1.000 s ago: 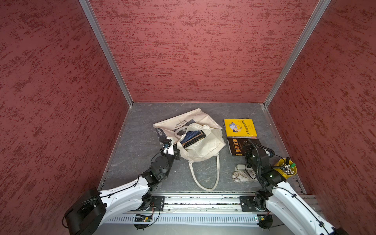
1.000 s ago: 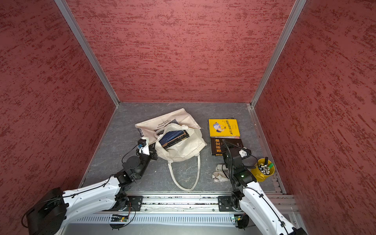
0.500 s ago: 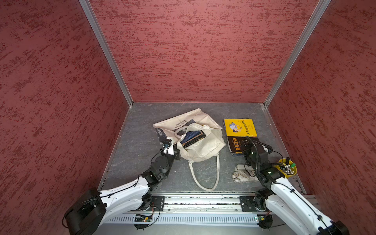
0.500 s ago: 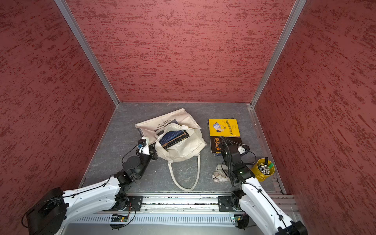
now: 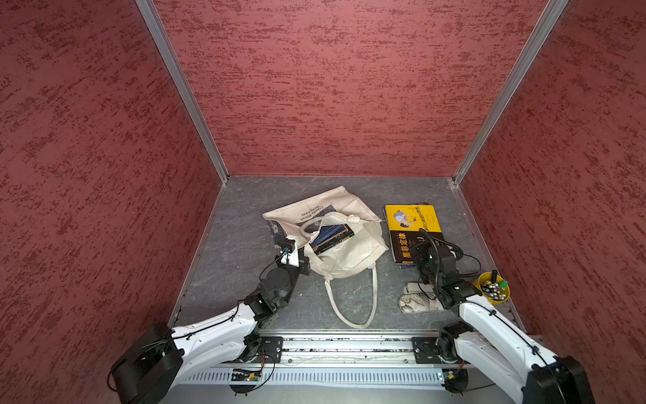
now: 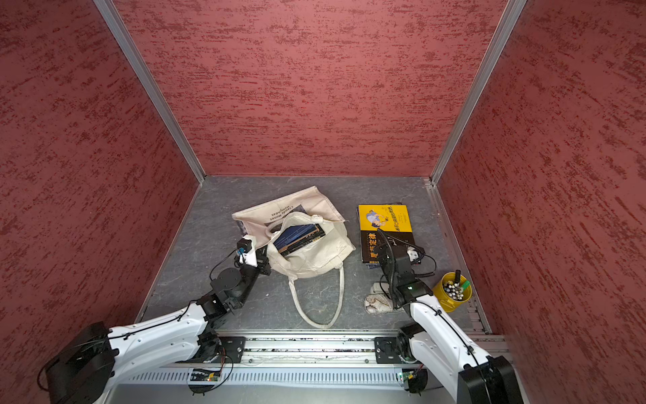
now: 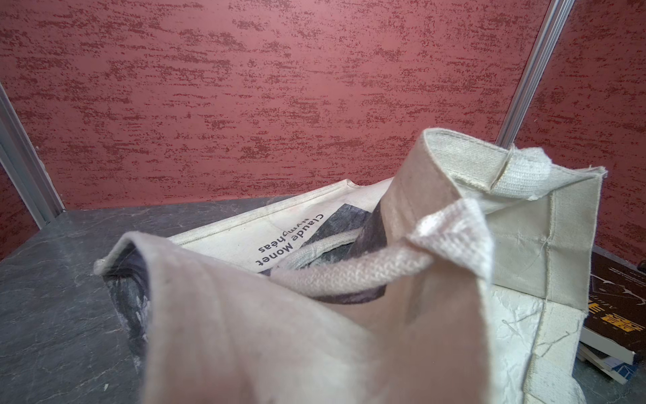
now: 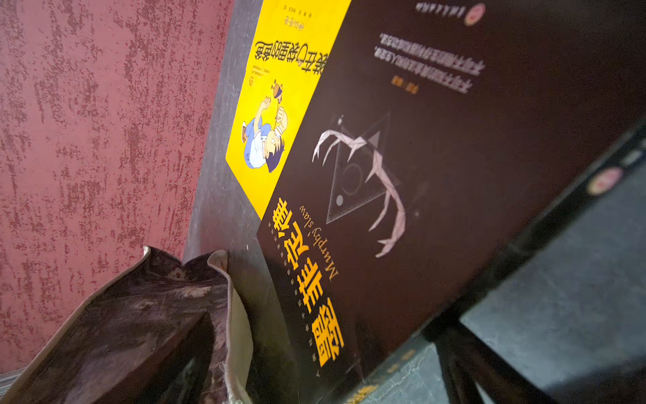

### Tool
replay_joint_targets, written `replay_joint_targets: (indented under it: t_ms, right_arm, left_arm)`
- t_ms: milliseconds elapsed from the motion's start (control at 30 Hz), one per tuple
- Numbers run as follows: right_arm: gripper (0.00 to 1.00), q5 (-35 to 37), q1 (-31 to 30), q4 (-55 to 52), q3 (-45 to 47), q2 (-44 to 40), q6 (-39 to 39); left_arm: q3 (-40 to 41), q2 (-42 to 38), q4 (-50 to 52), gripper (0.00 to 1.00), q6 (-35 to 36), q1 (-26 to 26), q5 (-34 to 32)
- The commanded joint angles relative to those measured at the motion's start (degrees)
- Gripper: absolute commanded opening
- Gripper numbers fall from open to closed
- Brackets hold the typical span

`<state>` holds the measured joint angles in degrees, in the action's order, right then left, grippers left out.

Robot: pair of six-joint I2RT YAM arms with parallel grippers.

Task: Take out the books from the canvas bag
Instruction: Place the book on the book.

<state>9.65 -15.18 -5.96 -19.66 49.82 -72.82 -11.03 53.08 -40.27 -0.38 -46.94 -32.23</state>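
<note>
The left pincer (image 5: 301, 257) is pinching the canvas bag (image 5: 349, 260) at its rim — the right pincer (image 5: 417, 252) is hanging wide open over the black book (image 5: 402, 245).

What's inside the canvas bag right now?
In both top views a dark blue book lies in the open mouth of the canvas bag, with what looks like a second dark book beneath. Anything deeper is covered by them and fabric.

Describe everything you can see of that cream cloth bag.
The canvas bag is cream fabric with a dark painting print and "Claude Monet" lettering. It lies slumped on the tabletop, mouth gaping, a dark blue book showing inside. One loop handle trails toward the robot. The left gripper, shut, seems to pinch its rim.
</note>
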Motion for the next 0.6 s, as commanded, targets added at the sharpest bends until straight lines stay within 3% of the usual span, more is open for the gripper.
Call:
replay_joint_targets:
  t_ms: [0, 267, 400, 567]
  right_arm:
    - [0.99, -1.8, 0.5, -1.6, -1.7, -0.7, -0.6]
    - [0.99, -2.3, 0.6, -15.3, -6.5, -3.1, -0.6]
    - [0.99, -4.0, 0.7, -15.6, -6.8, -5.6, 1.2]
    - [0.99, -7.4, 0.5, -7.9, -4.4, -12.3, 7.6]
  left_arm:
    - [-1.5, 0.2, 0.6, 0.0, 0.3, 0.5, -0.2]
    - [-1.4, -0.7, 1.2, 0.0, 0.0, 0.5, 0.0]
    - [-1.4, -0.8, 1.2, 0.0, -0.2, 0.5, 0.3]
    - [-1.0, -2.4, 1.6, 0.0, -1.3, 0.5, 2.3]
